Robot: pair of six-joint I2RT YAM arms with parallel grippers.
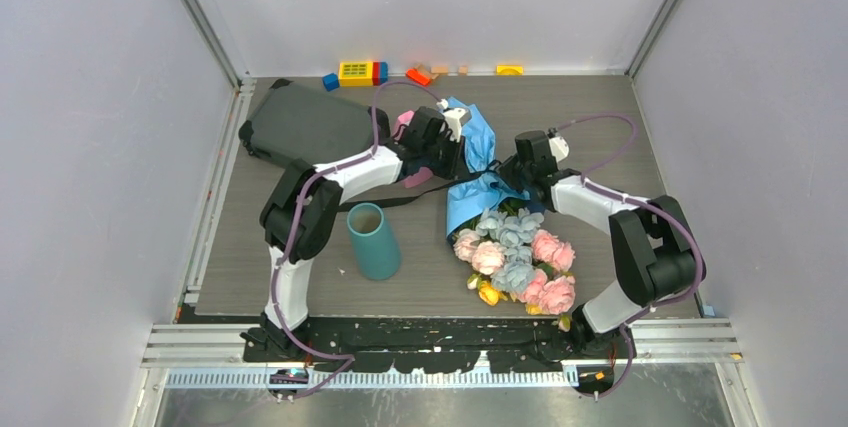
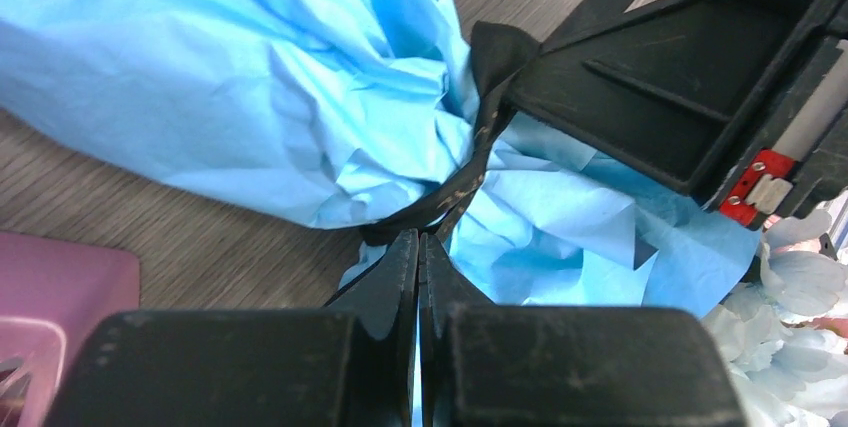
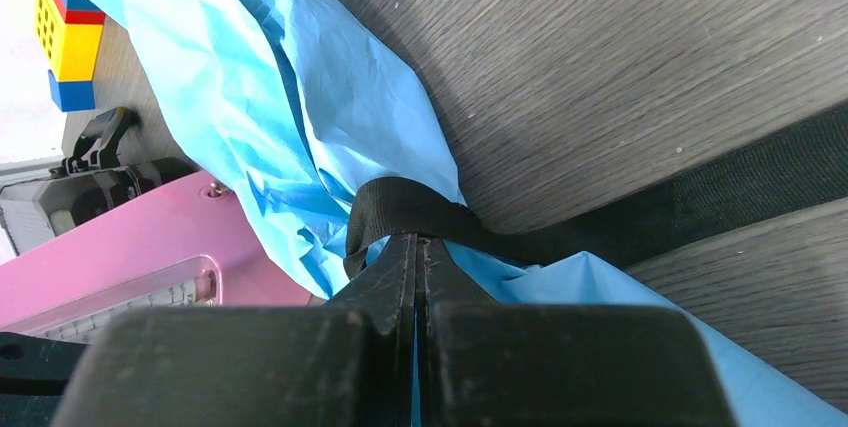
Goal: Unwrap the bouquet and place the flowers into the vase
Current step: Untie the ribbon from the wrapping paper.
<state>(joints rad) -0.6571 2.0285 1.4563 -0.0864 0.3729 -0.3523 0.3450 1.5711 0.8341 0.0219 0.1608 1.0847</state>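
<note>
The arm bases sat at the near edge of the grey table [image 1: 600, 117], and both arms reached toward its far middle. At the far left lay a dark flat case [image 1: 310, 122], with toy blocks [image 1: 355, 72] along the far edge beyond it. The teal vase [image 1: 374, 242] stood upright on the near left, mouth up, apart from the bouquet [image 1: 500, 227]. The left gripper [image 2: 418, 239] had its fingers pressed together on the black ribbon [image 2: 450, 192] where it cinched the blue paper wrap [image 2: 300, 97]. A pink metronome [image 2: 50, 287] sat just beside it. The right gripper [image 3: 417, 242] was likewise pinched together on the ribbon's loop. The flowers [image 1: 515, 257], pink, pale blue and yellow, lay on the table near the right arm's base, stems inside the wrap.
</note>
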